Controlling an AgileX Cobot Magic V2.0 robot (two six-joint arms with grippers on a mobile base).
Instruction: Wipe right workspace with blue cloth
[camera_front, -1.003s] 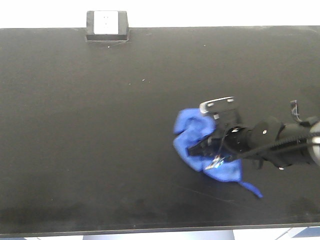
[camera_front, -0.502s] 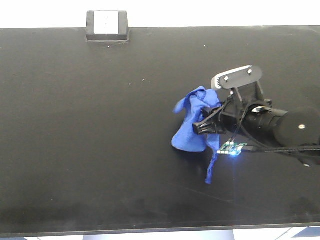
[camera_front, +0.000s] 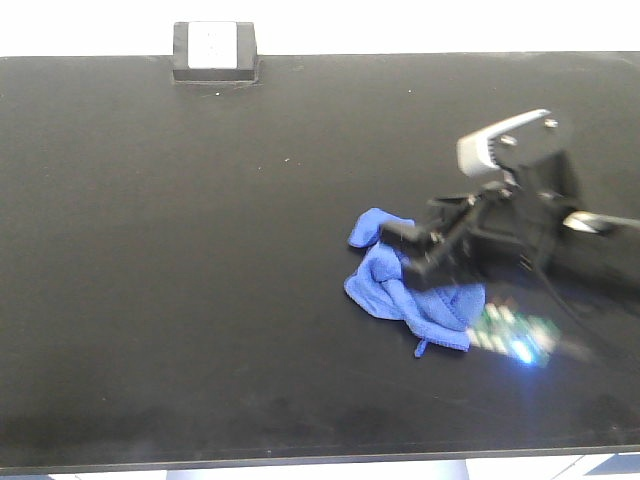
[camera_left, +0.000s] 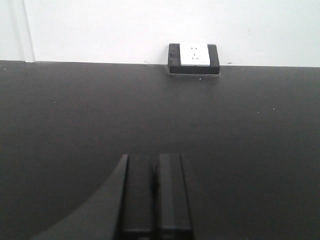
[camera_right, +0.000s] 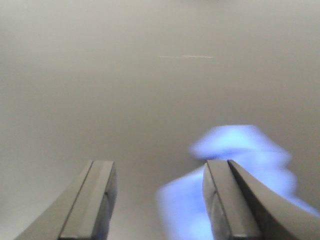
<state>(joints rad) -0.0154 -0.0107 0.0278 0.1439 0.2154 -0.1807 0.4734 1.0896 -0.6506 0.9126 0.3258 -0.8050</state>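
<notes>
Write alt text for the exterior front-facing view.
A crumpled blue cloth lies on the matte-black benchtop, with the right gripper over its right side, blurred. A small black box with a white face sits at the bench's far edge, upper left.

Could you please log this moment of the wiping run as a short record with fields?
surface: right workspace, matte black benchtop
cloth: blue cloth, crumpled, lying on the benchtop right of centre
right end effector: open, nothing between its fingers, cloth beside and under one finger; views blurred
left end effector: shut, empty, above bare benchtop
back edge: black box with white face against the wall
cloth held: no
</notes>
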